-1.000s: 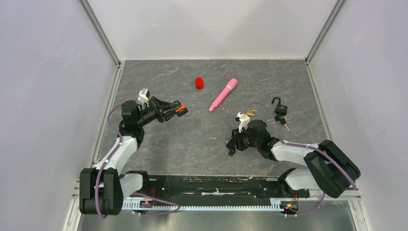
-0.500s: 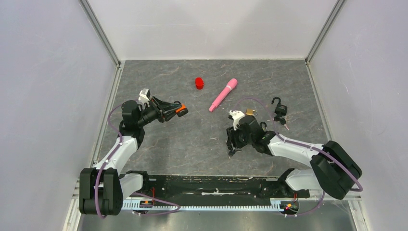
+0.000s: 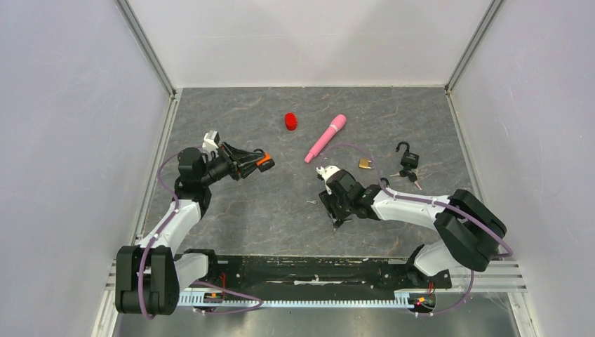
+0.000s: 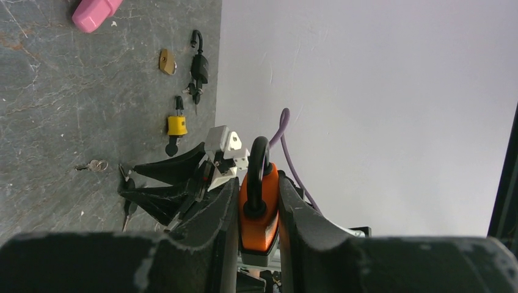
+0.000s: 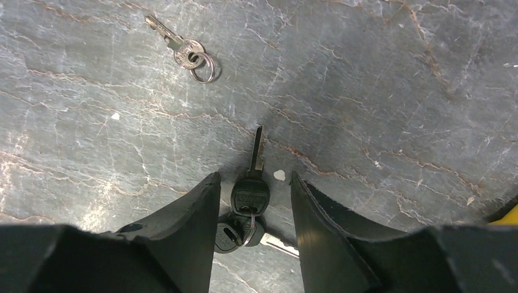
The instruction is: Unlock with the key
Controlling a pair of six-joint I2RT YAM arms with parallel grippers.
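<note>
Early days here. Left claw (image 4: 256, 195) is clamped on the orange padlock (image 4: 259, 213), held up off the desk (image 5: 366, 91). Right claw (image 5: 255, 177) is spread open around the black key (image 5: 251, 195) lying flat, not gripping it. Grabbing, inserting and turning are all left to do.

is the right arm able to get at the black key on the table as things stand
Probably yes: the right gripper stands open over the black-headed key, a finger on each side, nothing between. The silver key lies well clear. The black one lies flat, so pinching may be fiddly.
</note>
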